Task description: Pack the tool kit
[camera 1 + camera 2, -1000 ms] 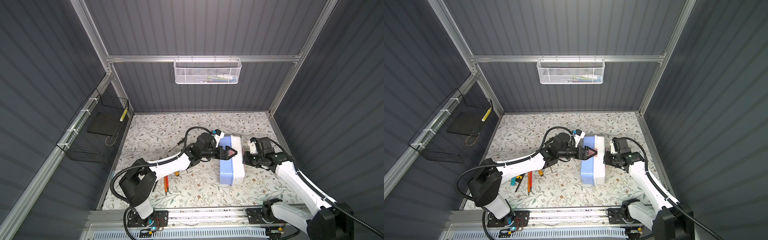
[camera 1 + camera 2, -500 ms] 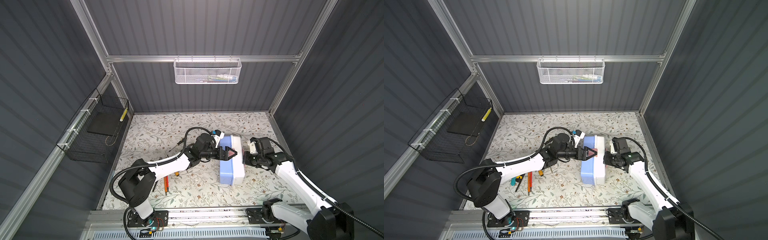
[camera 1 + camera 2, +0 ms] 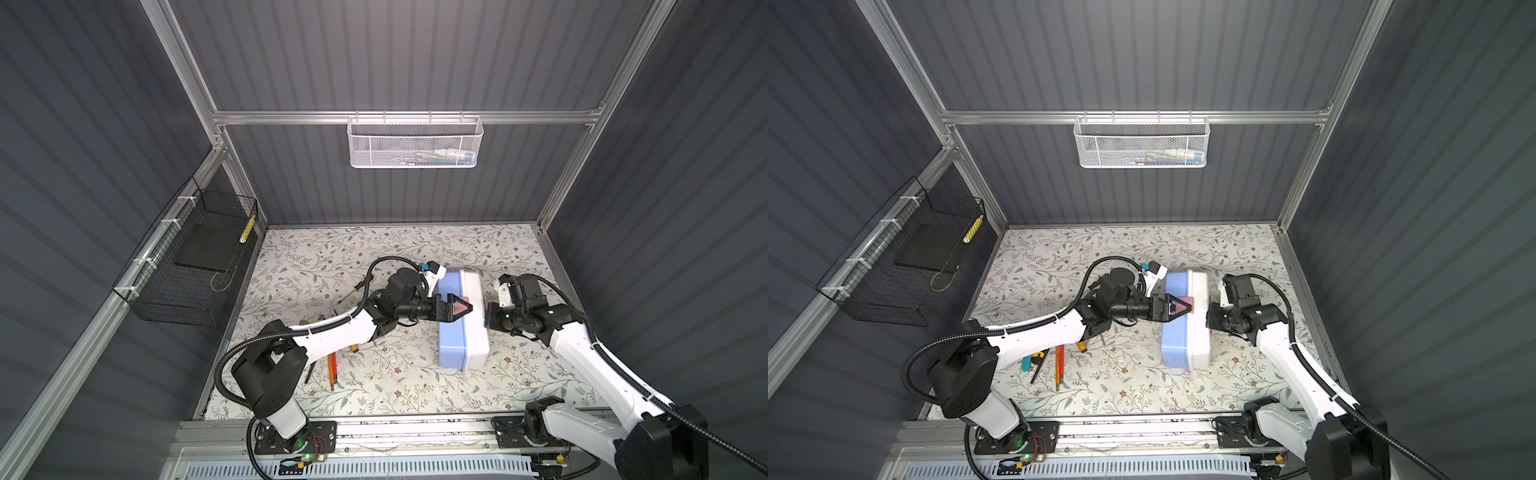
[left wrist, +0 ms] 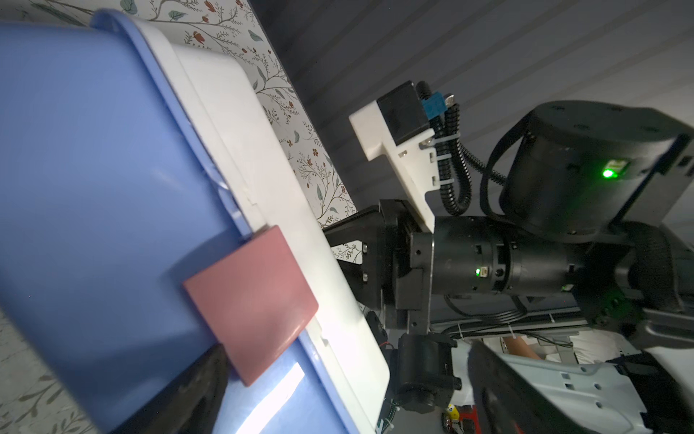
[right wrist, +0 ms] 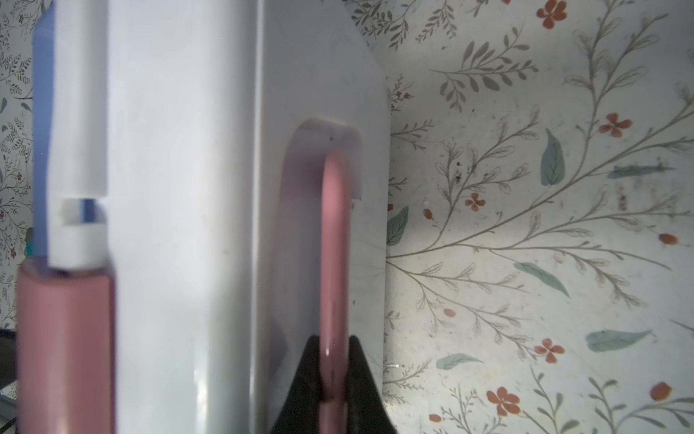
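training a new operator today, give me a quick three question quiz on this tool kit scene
1. True or false: the right tool is shut on the pink handle of the tool kit.
2. Fill in: the kit stands on its edge, with its white lid facing the ___ arm.
3. Which tool stands open by the pink latch? A) left tool B) right tool C) neither

Key: 1 true; 2 right; 3 A
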